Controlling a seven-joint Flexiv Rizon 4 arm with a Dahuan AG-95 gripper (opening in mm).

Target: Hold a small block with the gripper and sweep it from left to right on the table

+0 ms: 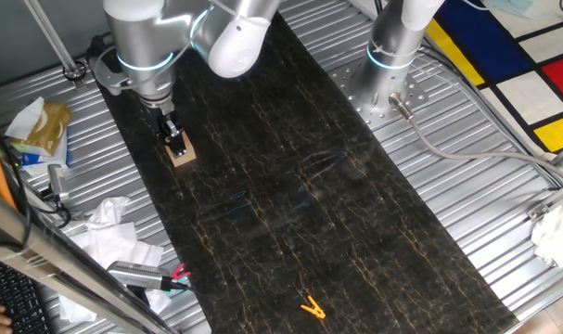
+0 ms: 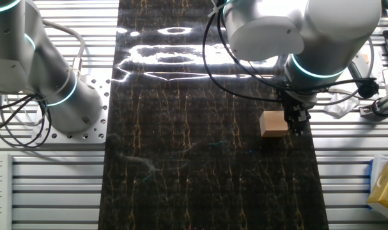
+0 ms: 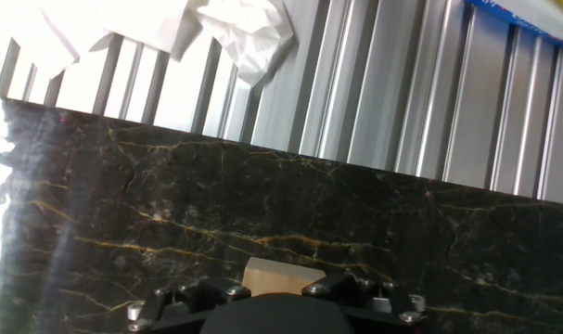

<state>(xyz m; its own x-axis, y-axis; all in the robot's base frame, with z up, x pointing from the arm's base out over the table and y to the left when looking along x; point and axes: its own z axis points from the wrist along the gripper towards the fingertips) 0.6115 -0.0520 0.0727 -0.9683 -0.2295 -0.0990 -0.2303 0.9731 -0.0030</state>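
The tool (image 1: 177,141) is down low at one end of the bench (image 1: 290,186), its black fingers open just above the block (image 1: 182,156). From the hand view the block (image 3: 279,276) sits between the two finger mounts, but I'd say it is not yet gripped; the fingertips themselves are out of frame and I can't quite see contact on both sides. The block rests on the dark marbled surface close to the edge beside the ribbed metal, which makes sense as a starting point: the whole length of the bench lies open ahead for a sweep. Once it is gripped, keeping it low and pinched will let the arm drag it without it slipping away. The block (image 2: 273,123) is a plain light tan wooden cube, clean faces, sharp edges, no markings. A small yellow clip (image 1: 312,307) lies far off at the other end.
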